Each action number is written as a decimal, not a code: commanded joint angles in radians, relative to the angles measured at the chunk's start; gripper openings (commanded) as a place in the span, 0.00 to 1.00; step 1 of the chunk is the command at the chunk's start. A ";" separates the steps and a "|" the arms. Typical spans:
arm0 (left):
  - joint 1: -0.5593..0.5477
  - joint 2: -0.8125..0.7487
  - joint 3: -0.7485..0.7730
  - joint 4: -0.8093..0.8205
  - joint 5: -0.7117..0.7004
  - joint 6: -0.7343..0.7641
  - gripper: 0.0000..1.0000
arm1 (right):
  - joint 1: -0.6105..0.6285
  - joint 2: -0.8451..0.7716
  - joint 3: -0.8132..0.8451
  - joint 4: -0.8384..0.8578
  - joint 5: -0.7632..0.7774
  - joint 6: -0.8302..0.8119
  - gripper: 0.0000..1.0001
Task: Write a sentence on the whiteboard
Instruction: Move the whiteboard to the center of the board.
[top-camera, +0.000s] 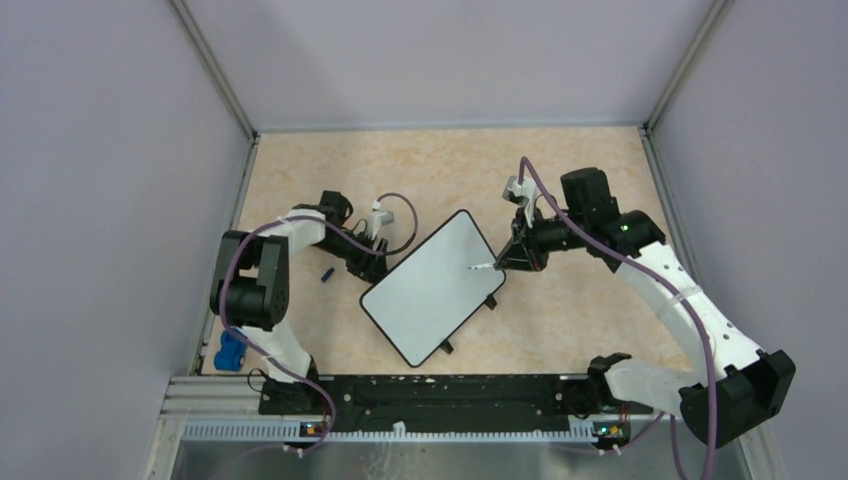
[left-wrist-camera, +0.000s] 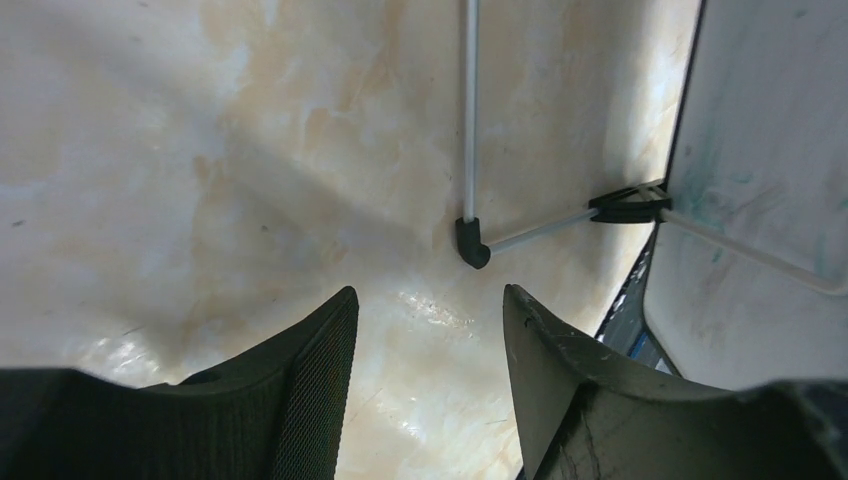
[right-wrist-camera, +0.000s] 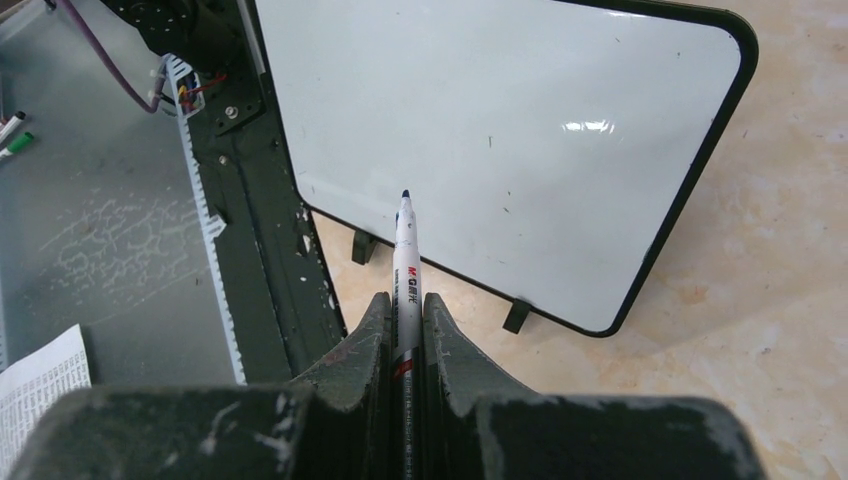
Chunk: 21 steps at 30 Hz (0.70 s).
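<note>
The whiteboard (top-camera: 430, 290) lies tilted at the table's middle, white with a thin black frame and two small black feet. Its face is blank in the top view and in the right wrist view (right-wrist-camera: 500, 120); no sentence shows on it. My right gripper (top-camera: 515, 258) (right-wrist-camera: 405, 305) is shut on a white marker (top-camera: 483, 266) (right-wrist-camera: 405, 250), whose dark tip hangs over the board's right part. My left gripper (top-camera: 376, 266) (left-wrist-camera: 430, 300) is open and empty, low over the table beside the board's upper left edge. A part of the board (left-wrist-camera: 760, 150) shows at the right of the left wrist view.
A small dark blue cap (top-camera: 327, 273) lies on the table left of the board. A blue object (top-camera: 230, 350) sits at the near left corner. The black base rail (top-camera: 420, 395) runs along the near edge. Markers (right-wrist-camera: 10, 135) and a printed sheet (right-wrist-camera: 40, 380) lie beyond the rail.
</note>
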 joint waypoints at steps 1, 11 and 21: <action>-0.049 0.031 0.035 -0.040 -0.104 0.059 0.60 | 0.010 -0.025 0.006 0.019 0.013 -0.011 0.00; -0.038 0.098 0.101 -0.250 0.056 0.267 0.55 | 0.010 -0.024 0.003 0.009 0.021 -0.012 0.00; -0.093 0.122 0.108 -0.278 0.046 0.285 0.49 | 0.010 -0.011 0.005 0.009 0.021 -0.007 0.00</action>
